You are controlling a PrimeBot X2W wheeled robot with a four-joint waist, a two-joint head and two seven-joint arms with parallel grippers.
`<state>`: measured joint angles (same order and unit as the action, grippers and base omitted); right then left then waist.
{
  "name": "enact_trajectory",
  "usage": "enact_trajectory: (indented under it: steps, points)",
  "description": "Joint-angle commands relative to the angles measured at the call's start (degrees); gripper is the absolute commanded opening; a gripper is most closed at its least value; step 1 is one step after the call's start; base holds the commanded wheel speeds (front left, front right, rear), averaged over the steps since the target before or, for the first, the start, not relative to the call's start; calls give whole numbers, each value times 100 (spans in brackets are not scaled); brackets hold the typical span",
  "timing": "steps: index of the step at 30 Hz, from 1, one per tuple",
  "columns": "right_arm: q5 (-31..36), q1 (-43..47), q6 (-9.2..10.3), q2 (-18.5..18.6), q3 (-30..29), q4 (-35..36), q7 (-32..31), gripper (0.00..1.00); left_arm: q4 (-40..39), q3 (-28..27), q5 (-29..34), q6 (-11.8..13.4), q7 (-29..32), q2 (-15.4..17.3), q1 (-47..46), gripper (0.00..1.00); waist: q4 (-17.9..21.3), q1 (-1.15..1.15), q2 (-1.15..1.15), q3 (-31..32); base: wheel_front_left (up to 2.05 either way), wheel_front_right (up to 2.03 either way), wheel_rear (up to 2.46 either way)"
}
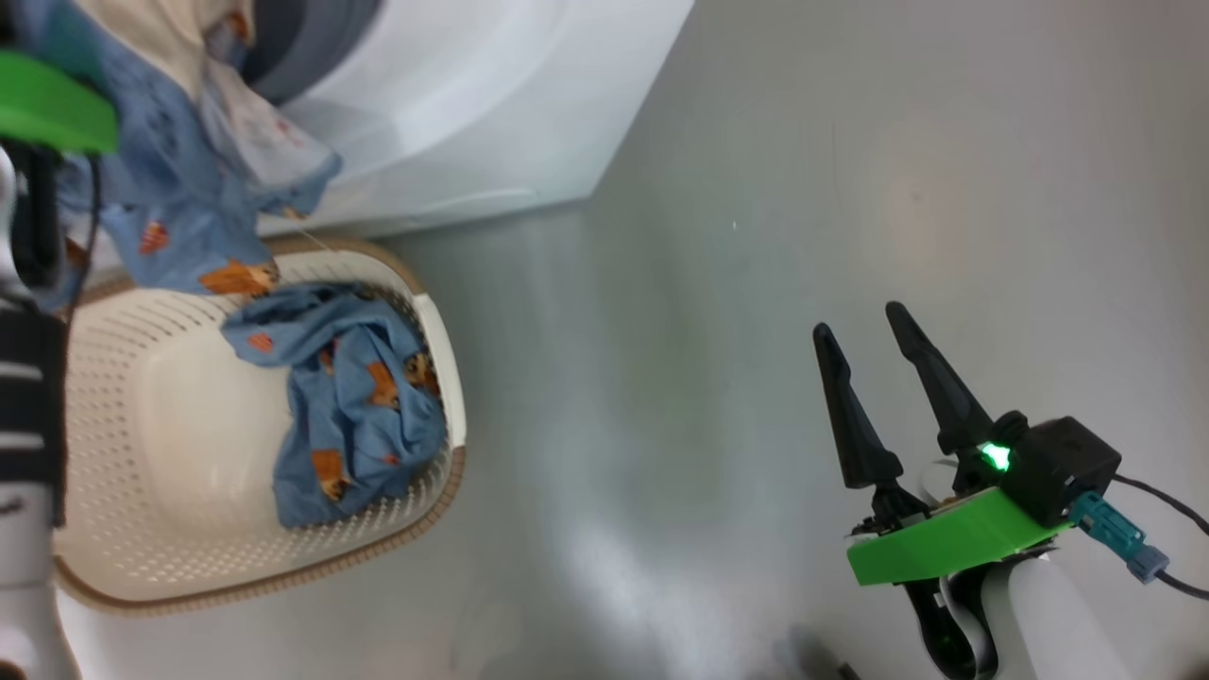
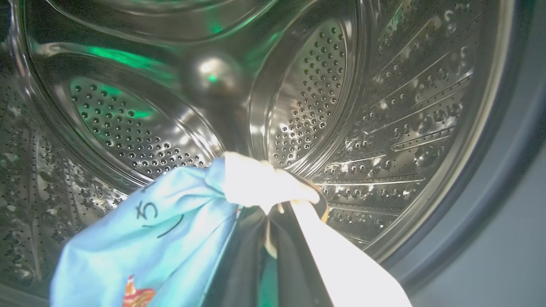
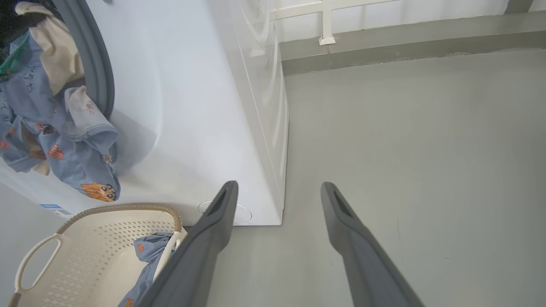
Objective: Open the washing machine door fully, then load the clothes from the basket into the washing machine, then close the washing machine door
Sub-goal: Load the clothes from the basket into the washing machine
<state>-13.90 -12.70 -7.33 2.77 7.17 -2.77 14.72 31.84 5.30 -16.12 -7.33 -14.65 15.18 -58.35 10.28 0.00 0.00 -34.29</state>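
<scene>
Clothes (image 2: 140, 243) gripped at washing machine (image 2: 405, 106) mouth

Lower centre of the left wrist view, light-blue bear-print and cream-white clothes (image 2: 170, 238) bury the tips of the left claw (image 2: 270, 226). At the head view's left edge a pale forearm (image 1: 24, 567) hides part of the cream perforated plastic basket (image 1: 151, 557).

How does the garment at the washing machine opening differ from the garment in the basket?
The held garment hangs from the shut left gripper at the drum mouth; the basket garment lies crumpled, untouched. The held garment carries a cream-white piece; the basket garment shows none. Both are light blue with orange bear prints.
</scene>
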Motion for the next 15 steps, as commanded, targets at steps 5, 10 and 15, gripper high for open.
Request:
enact_trajectory:
  steps: [5, 10, 15]
  points:
    - [-135, -80, -16, 10, 255, 131, 28, 100, 213, 58, -93, -15, -33, 358, -648, 0, 195, 0, 0, -579, 0, 0, 0]
    - [-215, -136, -16, 10, 356, 108, 28, 100, 522, 269, -31, -15, -33, 480, -1157, 0, 252, 0, 0, -770, 0, 0, 0]
    - [-295, -160, -16, 10, 470, 84, 28, 100, 827, 411, 1, -15, -34, 566, -1636, 0, 304, 0, 0, -898, 0, 0, 0]
